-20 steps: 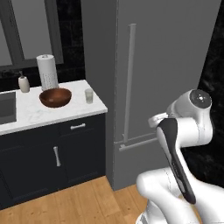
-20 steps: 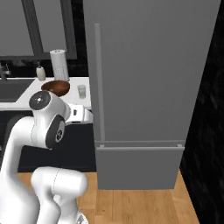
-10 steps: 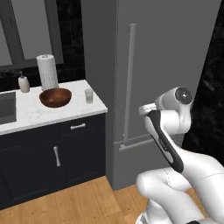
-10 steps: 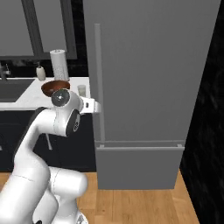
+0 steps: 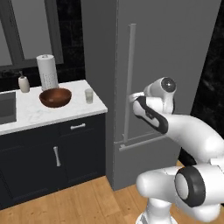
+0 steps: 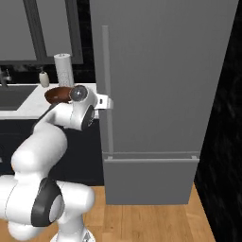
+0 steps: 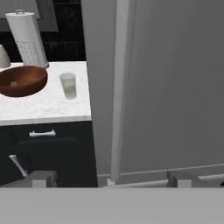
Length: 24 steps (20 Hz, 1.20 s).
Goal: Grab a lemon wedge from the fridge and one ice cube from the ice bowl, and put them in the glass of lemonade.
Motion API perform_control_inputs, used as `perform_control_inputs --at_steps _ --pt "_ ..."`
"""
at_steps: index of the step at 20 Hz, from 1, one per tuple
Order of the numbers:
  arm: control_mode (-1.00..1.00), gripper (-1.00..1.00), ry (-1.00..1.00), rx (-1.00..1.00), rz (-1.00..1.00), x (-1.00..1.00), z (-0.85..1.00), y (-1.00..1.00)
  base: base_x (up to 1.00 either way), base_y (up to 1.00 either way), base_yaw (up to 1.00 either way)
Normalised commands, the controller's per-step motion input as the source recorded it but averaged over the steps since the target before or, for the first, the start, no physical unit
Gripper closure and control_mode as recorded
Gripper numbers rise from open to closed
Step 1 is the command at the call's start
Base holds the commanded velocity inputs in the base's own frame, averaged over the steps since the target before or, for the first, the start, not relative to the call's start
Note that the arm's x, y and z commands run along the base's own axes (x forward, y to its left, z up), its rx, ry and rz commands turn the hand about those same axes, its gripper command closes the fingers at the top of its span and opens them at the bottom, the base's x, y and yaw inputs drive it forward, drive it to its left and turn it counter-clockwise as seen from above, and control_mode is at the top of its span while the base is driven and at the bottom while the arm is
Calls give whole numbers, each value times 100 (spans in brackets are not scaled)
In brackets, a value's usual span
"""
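Note:
The fridge (image 5: 170, 65) is a tall grey appliance with its door shut, so the lemon wedge is hidden. My gripper (image 5: 131, 97) is open and is still short of the fridge's long vertical bar handle (image 5: 130, 78), about halfway up. In the hand view the handle (image 7: 120, 87) runs up between my widely spread fingertips (image 7: 41, 178). On the white counter to the left stand the reddish-brown ice bowl (image 5: 55, 97) and the glass of lemonade (image 5: 89, 96). They appear again as the ice bowl (image 7: 22, 81) and the glass (image 7: 68, 85). The ice cube can be seen in the bowl in the hand view.
A paper towel roll (image 5: 47, 72) and a soap bottle (image 5: 24, 84) stand behind the bowl. A sink (image 6: 14, 94) lies at the counter's left. Dark cabinets (image 5: 52, 153) sit below the counter, and a black wall flanks the fridge on the right.
The arm has stretched forward and carried the hand toward the fridge handle. The jaws have stayed open, and the base and counter items have not moved.

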Motion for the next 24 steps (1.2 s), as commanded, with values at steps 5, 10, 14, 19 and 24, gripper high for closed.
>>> perform_control_inputs --at_steps 5,10,14,19,24 --pt "-100 -100 0 0 0 60 1 -6 0 0 0" --pt "-100 -100 0 0 0 53 0 0 0 0 0" --pt "-100 -100 0 0 0 57 0 0 0 0 0" --pt "-100 -100 0 3 3 65 -3 -5 0 0 0" --pt "-100 -100 -6 3 9 47 -13 -7 0 0 0"
